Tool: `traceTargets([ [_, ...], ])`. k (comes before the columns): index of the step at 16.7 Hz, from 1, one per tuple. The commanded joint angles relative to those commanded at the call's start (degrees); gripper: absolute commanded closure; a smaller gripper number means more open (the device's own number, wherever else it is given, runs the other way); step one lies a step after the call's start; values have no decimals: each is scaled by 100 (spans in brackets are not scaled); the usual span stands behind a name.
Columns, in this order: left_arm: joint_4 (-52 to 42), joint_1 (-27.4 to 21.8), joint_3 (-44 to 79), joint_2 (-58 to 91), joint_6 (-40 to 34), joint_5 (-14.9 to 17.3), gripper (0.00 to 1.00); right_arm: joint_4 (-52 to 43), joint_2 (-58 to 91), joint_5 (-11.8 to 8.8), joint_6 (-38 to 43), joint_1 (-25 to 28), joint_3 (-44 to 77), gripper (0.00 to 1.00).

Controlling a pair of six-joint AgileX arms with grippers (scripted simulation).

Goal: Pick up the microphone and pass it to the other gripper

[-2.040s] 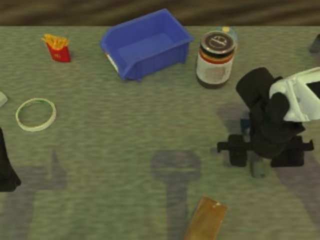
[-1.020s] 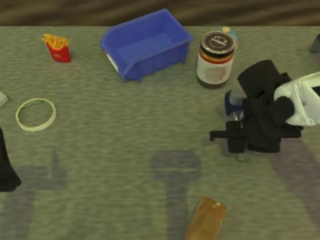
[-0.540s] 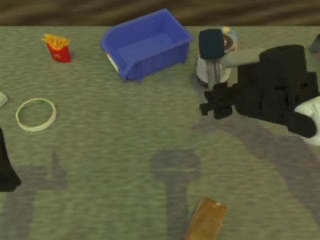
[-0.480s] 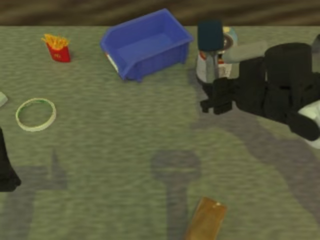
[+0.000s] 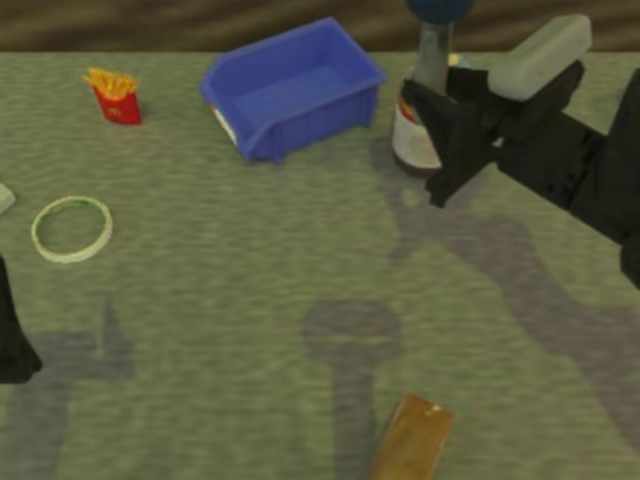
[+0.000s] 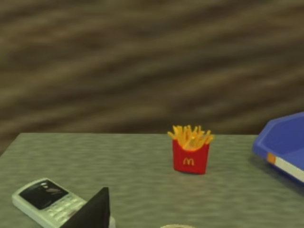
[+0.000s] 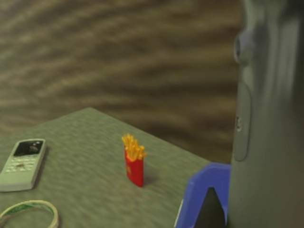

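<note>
The microphone hangs raised over the back right of the table. Its dark rounded head [image 5: 440,8] reaches the top view's upper edge and its grey handle [image 5: 432,55] runs down into my right gripper [image 5: 432,100], which is shut on it. In the right wrist view the handle [image 7: 270,118] fills the side as a large grey cylinder, with one black fingertip [image 7: 209,209] pressed against it. The other gripper, my left gripper [image 5: 12,350], is parked at the table's left edge. Only one of its fingers [image 6: 92,211] shows in the left wrist view, with the phone near it.
A brown-lidded jar [image 5: 410,140] stands just under the right gripper, beside a blue bin [image 5: 310,120]. A red fries box [image 5: 115,95], a tape ring [image 5: 70,228] and a phone [image 6: 45,202] lie at the left. A wooden block [image 5: 410,438] lies at the front.
My right gripper closed on the microphone on the table, lifted it and carried it up toward the back, over the jar. The left arm has not moved.
</note>
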Motion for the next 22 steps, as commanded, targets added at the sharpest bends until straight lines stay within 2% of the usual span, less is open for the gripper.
traceTargets([
  [7,0,0,0,0,0,0,0,85,-38,-13,-27,31,-2,100],
  [9,0,0,0,0,0,0,0,31,-61,151,-21,200,57,100],
  [15,0,0,0,0,0,0,0,-266,-182,978,42,1069,342,100],
  [17,0,0,0,0,0,0,0,-287,-198,1045,45,1143,370,100],
  [22,0,0,0,0,0,0,0,-283,-189,1037,49,1134,361,100],
])
